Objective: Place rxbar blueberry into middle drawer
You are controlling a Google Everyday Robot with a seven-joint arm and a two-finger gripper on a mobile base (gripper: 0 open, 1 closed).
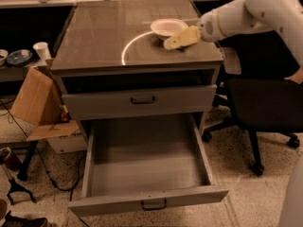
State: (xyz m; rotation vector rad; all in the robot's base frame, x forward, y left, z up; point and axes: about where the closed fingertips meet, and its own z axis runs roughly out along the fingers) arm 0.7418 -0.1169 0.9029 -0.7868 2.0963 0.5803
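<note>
My gripper, cream-yellow at the end of the white arm, is low over the cabinet top, just right of and in front of the cream-white bowl. The rxbar blueberry lay at this spot; the gripper now covers it, and only a dark sliver shows under its lower edge. I cannot tell whether the gripper touches or holds the bar. The middle drawer, the lowest grey one with a small dark handle, is pulled far out and nothing lies inside it.
A closed grey drawer front sits above the open drawer. A black office chair stands right of the cabinet. A cardboard box, a paper cup and floor cables are to the left.
</note>
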